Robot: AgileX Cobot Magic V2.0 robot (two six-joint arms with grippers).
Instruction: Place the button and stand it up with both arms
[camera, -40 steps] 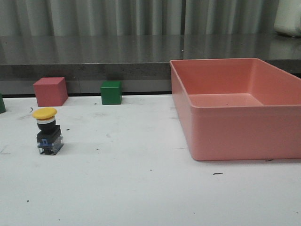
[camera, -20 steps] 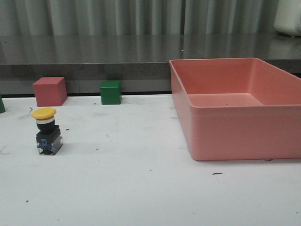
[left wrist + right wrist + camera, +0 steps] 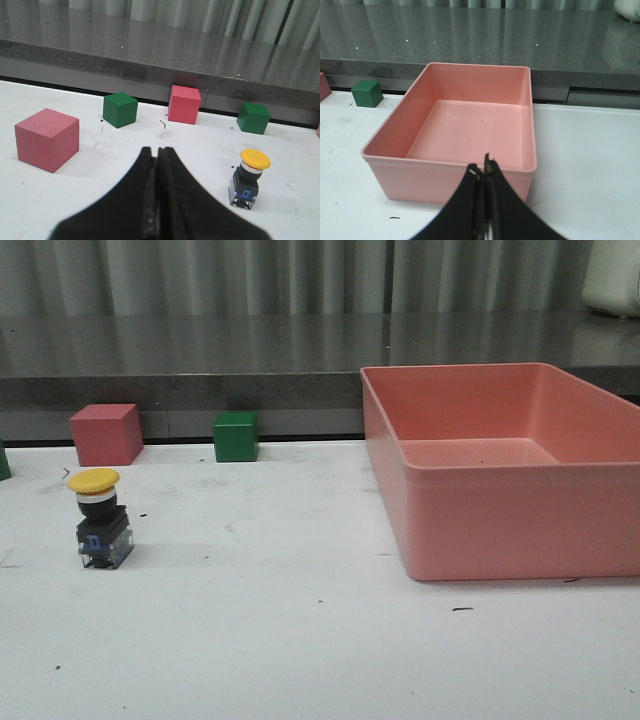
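Over the last second we see the button (image 3: 100,518) stay in the same place, along with the pink cube (image 3: 105,434) and green cube (image 3: 236,436); none of them has shifted

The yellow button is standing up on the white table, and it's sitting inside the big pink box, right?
Not quite. The button is standing upright on the white table, but it isn't inside the pink box. It stands out on the open table, far to the left of the box. The front view shows this, and the right wrist view shows the box with nothing in it.
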